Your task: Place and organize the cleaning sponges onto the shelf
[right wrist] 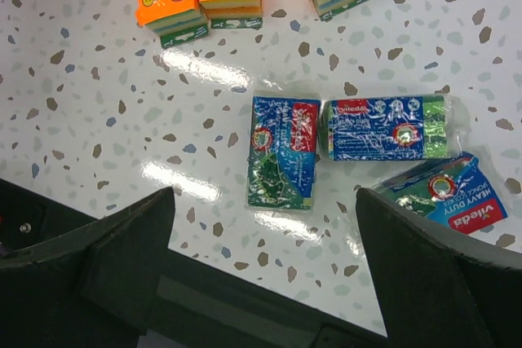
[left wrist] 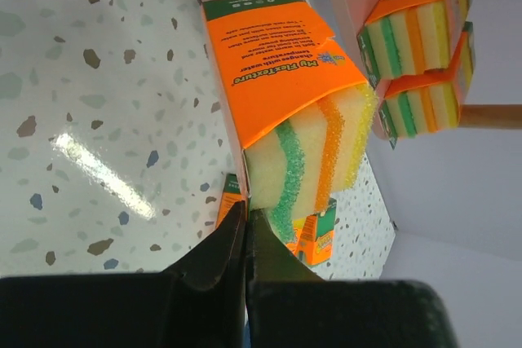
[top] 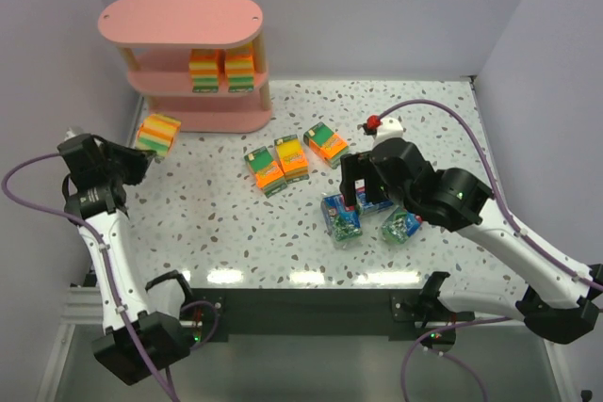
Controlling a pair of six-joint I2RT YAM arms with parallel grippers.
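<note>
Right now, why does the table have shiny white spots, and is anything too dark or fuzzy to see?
Top view: reflected light streaks the table near its front edge. Left wrist view: one bright streak; the left hand is dark with little detail, the orange sponge it pinches sharp. Right wrist view: glare patches on the table, shine on the blue packs' wrap.

Both same build: left arm (top: 108,251), right arm (top: 513,244), white tube links, chunky black joint housings. Black bases (top: 141,350). Purple cables (top: 424,102) looping off each. Fingers (right wrist: 122,242) matte black, wedge-ish. Small red knob (top: 373,122) plus white bit at right wrist.
</note>
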